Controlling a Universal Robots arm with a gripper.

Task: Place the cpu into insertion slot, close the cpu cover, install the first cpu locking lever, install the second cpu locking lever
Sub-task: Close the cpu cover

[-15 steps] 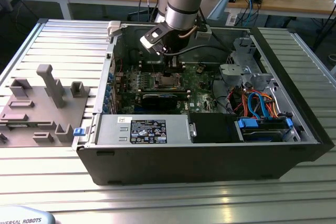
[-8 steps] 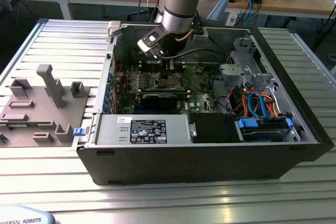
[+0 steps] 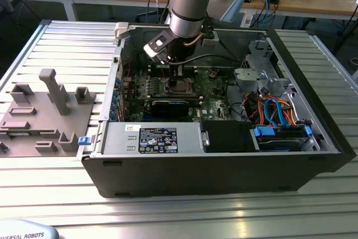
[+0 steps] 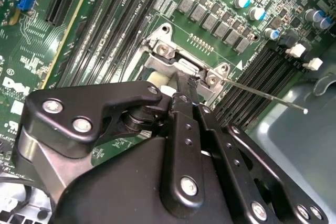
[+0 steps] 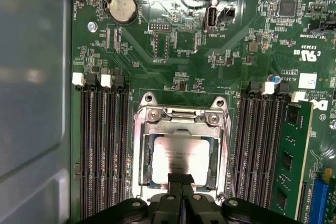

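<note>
Gripper (image 5: 181,178): fingers pressed together, holding nothing, tips at the edge of the cpu (image 5: 181,150).
Cpu: one, seated in the insertion slot (image 3: 180,87) under the lowered cpu cover (image 5: 181,113).
Wire lever (image 4: 262,95): one, jutting from the cover's corner.
Memory slots (image 5: 102,145): eight, four on either side of the slot.
Memory stick (image 5: 291,156): one.
Exterior view, from the slot: power supply (image 3: 151,138) at 7 o'clock, drive cage (image 3: 260,76) at 3 o'clock.

cpu (image 5: 181,153) in insertion slot (image 5: 137,148), gripper (image 5: 181,178) at its edge
</note>
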